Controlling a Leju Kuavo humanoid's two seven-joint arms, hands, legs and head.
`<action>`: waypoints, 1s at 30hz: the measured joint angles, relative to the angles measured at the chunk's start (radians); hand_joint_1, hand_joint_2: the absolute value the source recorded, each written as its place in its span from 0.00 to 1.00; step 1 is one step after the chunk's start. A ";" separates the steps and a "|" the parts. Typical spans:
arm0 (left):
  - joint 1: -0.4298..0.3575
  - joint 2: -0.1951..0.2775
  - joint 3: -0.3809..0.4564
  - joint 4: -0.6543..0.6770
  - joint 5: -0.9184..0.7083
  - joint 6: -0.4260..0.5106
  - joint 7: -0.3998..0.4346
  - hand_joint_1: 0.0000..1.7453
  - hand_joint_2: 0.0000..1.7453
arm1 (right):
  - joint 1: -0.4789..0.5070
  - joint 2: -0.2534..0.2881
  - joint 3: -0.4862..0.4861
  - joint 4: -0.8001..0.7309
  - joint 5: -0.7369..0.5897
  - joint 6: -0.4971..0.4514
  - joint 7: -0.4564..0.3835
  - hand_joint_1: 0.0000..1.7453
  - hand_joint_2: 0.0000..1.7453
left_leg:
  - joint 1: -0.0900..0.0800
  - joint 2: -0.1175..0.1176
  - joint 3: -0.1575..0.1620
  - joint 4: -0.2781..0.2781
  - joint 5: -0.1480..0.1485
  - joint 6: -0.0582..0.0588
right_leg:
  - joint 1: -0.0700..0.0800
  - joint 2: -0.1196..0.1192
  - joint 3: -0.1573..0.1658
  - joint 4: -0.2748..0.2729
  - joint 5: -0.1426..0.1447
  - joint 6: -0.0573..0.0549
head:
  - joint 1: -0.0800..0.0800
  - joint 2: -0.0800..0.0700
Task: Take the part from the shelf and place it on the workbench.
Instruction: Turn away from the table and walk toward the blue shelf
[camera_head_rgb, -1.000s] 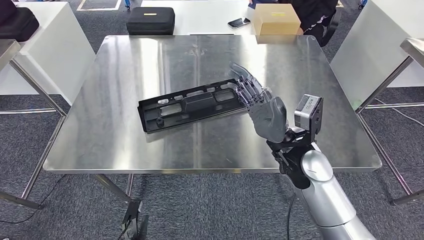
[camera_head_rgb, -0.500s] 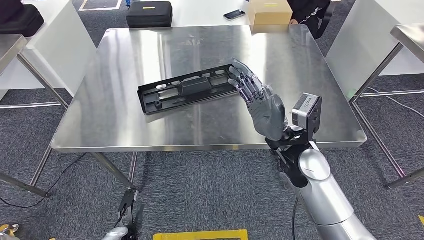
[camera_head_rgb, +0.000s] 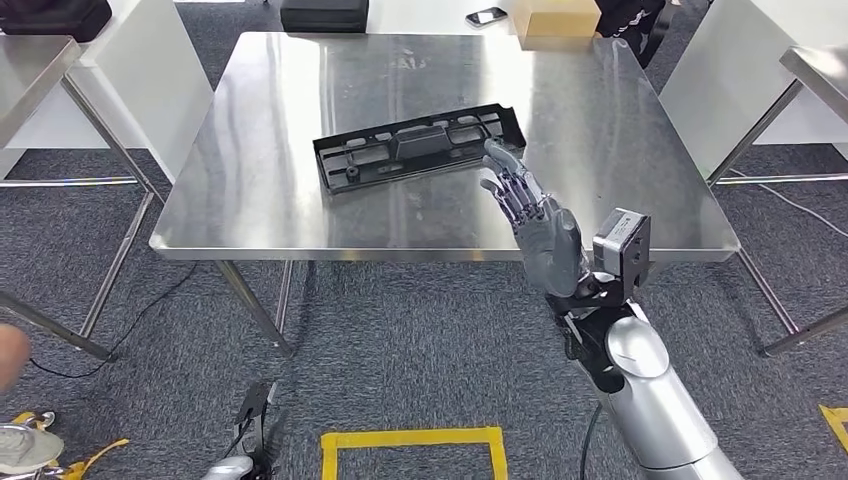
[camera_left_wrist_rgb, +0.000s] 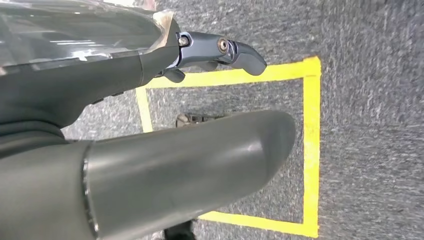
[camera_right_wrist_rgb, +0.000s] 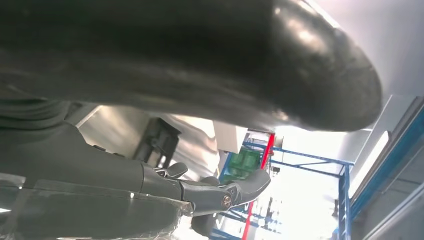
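The black plastic part, a long flat frame with cut-outs, lies on the steel workbench near its middle, at a slight angle. My right hand is raised over the bench's front edge, just nearer than the part's right end. Its fingers are spread, with a small gap to the part, and it holds nothing. In the right wrist view the right hand has its fingers stretched out and empty. My left hand hangs over the grey carpet with nothing in it.
A cardboard box, a phone and a black case lie on the white table behind the bench. More tables stand at the left and right. A yellow tape square marks the floor by my feet.
The whole view has drawn back from the bench, so the camera moved. My right hand, which lay against the part's right end, now stands apart from it. The part stays on the bench.
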 joint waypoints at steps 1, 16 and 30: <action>-0.001 0.003 -0.001 0.000 -0.005 0.000 -0.011 0.00 0.00 | 0.003 -0.001 -0.001 0.000 0.002 -0.004 -0.004 0.00 0.00 | -0.002 0.000 -0.008 0.000 0.010 -0.002 | 0.007 -0.001 0.058 -0.080 -0.007 -0.011 | -0.001 0.000; -0.005 0.039 -0.024 0.007 -0.043 -0.014 -0.048 0.00 0.00 | 0.027 -0.004 -0.005 0.000 0.015 -0.014 -0.015 0.00 0.00 | 0.025 -0.005 -0.028 0.108 -0.063 -0.066 | -0.016 -0.006 0.060 -0.210 0.065 -0.042 | 0.001 0.000; 0.058 0.023 -0.071 0.015 -0.085 0.001 -0.072 0.00 0.00 | 0.080 -0.019 -0.032 -0.001 0.043 -0.058 -0.016 0.00 0.00 | 0.024 -0.004 0.019 0.009 -0.027 -0.020 | -0.024 -0.002 -0.088 0.102 -0.026 0.021 | 0.001 0.000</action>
